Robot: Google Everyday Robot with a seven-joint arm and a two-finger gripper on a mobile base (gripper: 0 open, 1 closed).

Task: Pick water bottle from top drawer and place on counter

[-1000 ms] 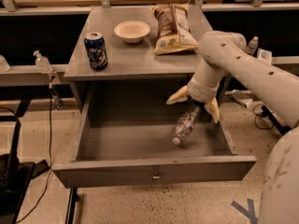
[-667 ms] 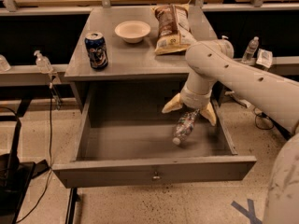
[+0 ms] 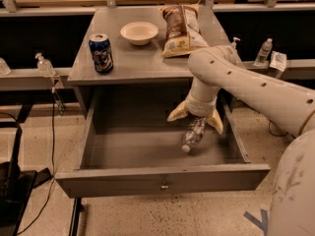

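The water bottle (image 3: pixel 193 134) lies on its side in the right part of the open top drawer (image 3: pixel 162 179), white cap toward the front. My gripper (image 3: pixel 196 119) reaches down into the drawer from the right, just above the bottle's far end. It is open, with one tan finger (image 3: pixel 177 113) on each side of the bottle's far end. I cannot tell whether they touch it. The grey counter (image 3: pixel 133 63) is directly behind and above the drawer.
On the counter stand a blue soda can (image 3: pixel 101 53), a white bowl (image 3: pixel 139 32) and a chip bag (image 3: pixel 179 27). Small pump bottles stand on the side ledges at left (image 3: pixel 45 65) and right (image 3: pixel 264 51). Cables hang at the left.
My gripper has moved left and lower in the drawer, so its open fingers now straddle the far end of the bottle. The bottle has not moved.
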